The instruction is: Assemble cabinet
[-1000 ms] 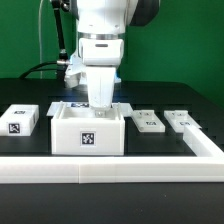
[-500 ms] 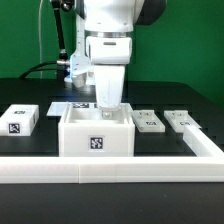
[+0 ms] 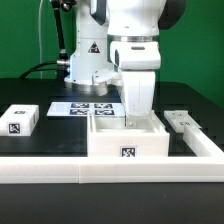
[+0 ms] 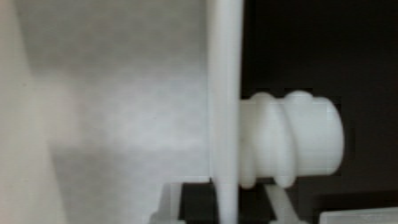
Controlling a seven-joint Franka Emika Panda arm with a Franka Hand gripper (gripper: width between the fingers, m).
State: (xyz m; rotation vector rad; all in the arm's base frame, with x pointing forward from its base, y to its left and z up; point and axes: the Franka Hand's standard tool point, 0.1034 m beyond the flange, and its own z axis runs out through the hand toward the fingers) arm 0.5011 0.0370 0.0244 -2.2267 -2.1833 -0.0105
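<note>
The cabinet point(image 3: 128, 146) sits on the table point(image 3: 45, 142) right of the middle by the exterior view, its near side against the rail point(image 3: 60, 170) that runs along the near edge. Behind it and to the left lies the marker board point(image 3: 80, 107). A block point(image 3: 20, 121) lies well apart at the left. Just beside the cabinet's right lies a panel point(image 3: 183, 120) (partly hidden). The gripper point(image 3: 136, 120) reaches down at the cabinet's far wall.

**Arm: outward look**

Arm point(image 3: 135, 20) shell glossy white and rounded, with dark grey bands at the joints. Black triangle mark point(image 3: 88, 47) on rear white segment. Thin black cables point(image 3: 46, 30) behind. Gripper point(image 3: 130, 117) housing white and boxy.
</note>
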